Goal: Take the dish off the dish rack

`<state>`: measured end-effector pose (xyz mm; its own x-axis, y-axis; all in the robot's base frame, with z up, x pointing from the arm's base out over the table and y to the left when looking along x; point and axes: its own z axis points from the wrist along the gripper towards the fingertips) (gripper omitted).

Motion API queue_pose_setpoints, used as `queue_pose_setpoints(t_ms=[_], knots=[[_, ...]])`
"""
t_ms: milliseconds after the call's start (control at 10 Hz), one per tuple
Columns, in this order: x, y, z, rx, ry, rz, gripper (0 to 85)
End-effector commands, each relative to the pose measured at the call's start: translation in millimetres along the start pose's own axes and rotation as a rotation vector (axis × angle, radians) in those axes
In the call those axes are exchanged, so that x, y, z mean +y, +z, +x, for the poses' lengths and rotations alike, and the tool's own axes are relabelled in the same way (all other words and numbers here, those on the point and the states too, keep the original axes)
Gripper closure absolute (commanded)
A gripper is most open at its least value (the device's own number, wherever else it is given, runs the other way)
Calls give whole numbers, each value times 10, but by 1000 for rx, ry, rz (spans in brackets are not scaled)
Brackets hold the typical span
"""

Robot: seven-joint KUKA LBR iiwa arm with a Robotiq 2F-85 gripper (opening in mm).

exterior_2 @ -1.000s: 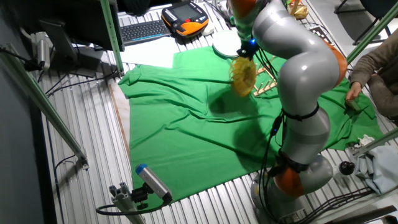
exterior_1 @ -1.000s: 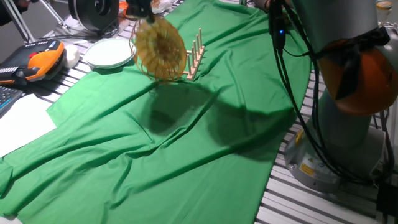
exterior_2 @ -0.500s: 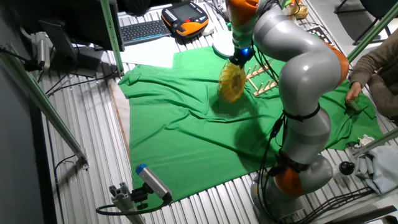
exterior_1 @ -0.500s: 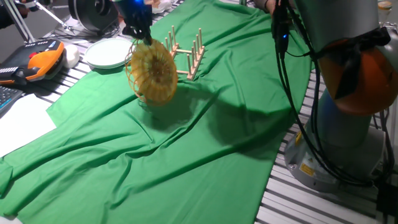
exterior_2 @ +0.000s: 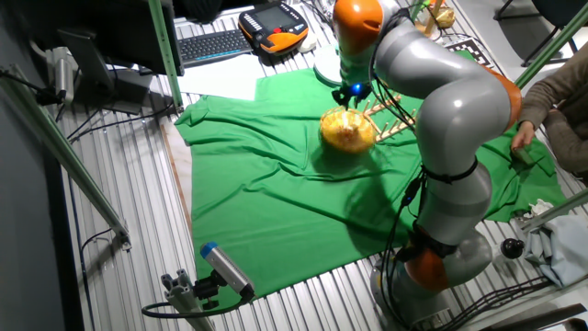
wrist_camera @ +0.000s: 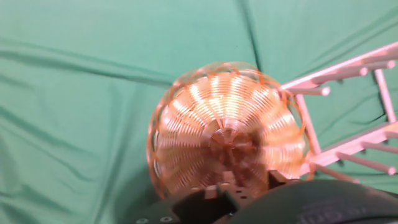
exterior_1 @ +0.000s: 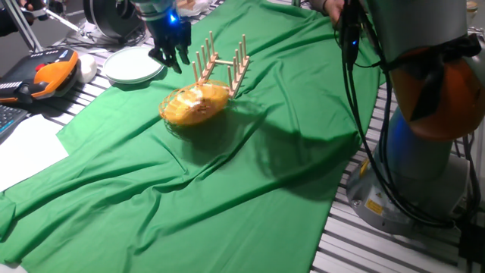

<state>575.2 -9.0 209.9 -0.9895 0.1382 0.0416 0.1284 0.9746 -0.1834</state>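
Note:
The dish [exterior_1: 195,106], a golden woven wicker bowl, lies mouth-up on the green cloth, right in front of the dish rack [exterior_1: 224,64]. Its far rim lies at the rack's near end. The wooden rack stands with its pegs bare. My gripper [exterior_1: 170,58] hovers above and to the left of the dish, fingers spread, holding nothing. In the other fixed view the gripper [exterior_2: 352,93] is just above the dish [exterior_2: 347,131], with the rack [exterior_2: 396,119] to its right. The hand view shows the dish [wrist_camera: 227,129] blurred below, and the rack [wrist_camera: 351,119] at the right.
Stacked white plates [exterior_1: 133,65] sit left of the rack at the cloth's edge. An orange pendant [exterior_1: 50,74] and a keyboard [exterior_2: 212,43] lie off the cloth. The green cloth [exterior_1: 227,189] is wrinkled. The robot base [exterior_1: 420,129] stands at the right.
The dish was held upright in the gripper and carried down and left from the rack. Now it lies flat on the cloth, and the gripper has let go and stands above it.

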Motion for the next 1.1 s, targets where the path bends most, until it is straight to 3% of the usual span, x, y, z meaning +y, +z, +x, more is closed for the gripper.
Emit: queue_pose_setpoints(t_ms=[0,100,200,400,500,600,700,1000], knots=[[-15,-37,-14,-3,-3,3,170],[-45,-97,-36,-27,-35,39,170],[-77,-151,-49,-42,-83,82,340],[-102,-197,-40,-34,-113,90,680],[-111,-209,-35,-12,-131,87,850],[-114,-219,-21,-17,-139,58,850],[-113,-228,0,2,-133,51,850],[-85,-226,123,10,-114,23,850]])
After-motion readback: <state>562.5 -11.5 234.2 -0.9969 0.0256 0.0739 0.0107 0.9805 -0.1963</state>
